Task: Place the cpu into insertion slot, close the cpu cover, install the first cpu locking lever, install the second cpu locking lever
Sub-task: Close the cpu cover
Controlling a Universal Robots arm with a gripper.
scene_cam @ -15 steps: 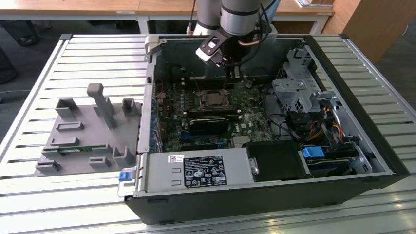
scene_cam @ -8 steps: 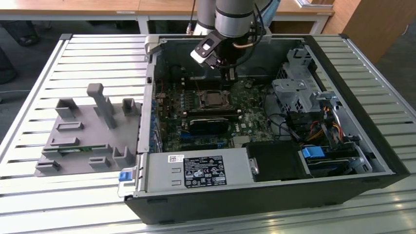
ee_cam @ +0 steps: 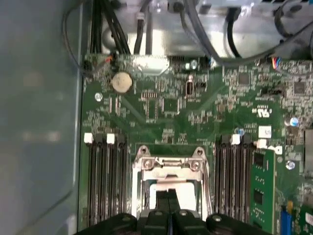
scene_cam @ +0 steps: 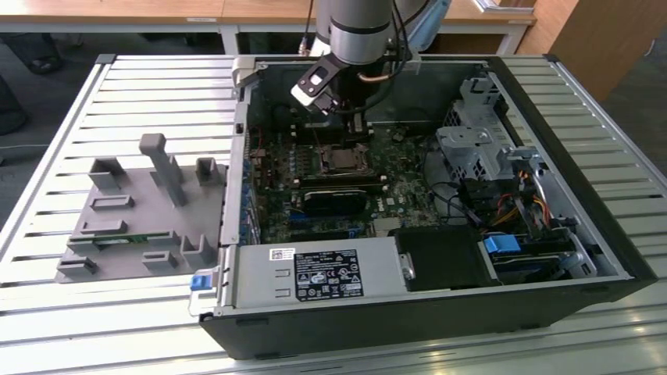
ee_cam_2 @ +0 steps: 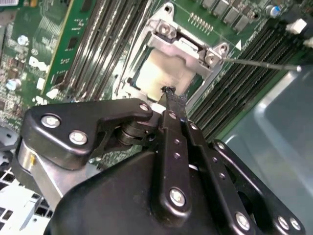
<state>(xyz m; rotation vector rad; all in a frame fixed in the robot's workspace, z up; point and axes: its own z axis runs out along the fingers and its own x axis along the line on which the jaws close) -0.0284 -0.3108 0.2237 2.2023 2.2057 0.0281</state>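
Exterior view's left: grey moulded fixture (scene_cam: 136,215) on the slatted worktop (scene_cam: 105,328), well apart from the work

Centre: open computer case (scene_cam: 417,312). The arm reaches down into it, with the claw (scene_cam: 358,134) just above the insertion slot (scene_cam: 340,160)

Claw: fingers (ee_cam_2: 171,129) pressed together, nothing between them. The tips sit over the near edge of the cpu (ee_cam_2: 164,73); touching or just clear, cannot tell

The cpu lies in the slot, pale metal top up. The cpu cover (ee_cam_2: 183,46) appears lowered around it, with the top showing through the window; whether it lies fully flat is not clear. One thin locking lever (ee_cam_2: 259,63) stands out away from the socket, apparently unlatched

Handling (judged):
- cpu: light, stiff and thin; the smooth top is likely slippery and the underside contacts fragile. Take it by opposite edges only
- Cover: thin stiff sheet on a hinge. Press on the frame, not the window
- Lever: springy wire. Push near its free end

Hidden: the claw's body covers the socket's near side in both wrist views; a second lever cannot be made out
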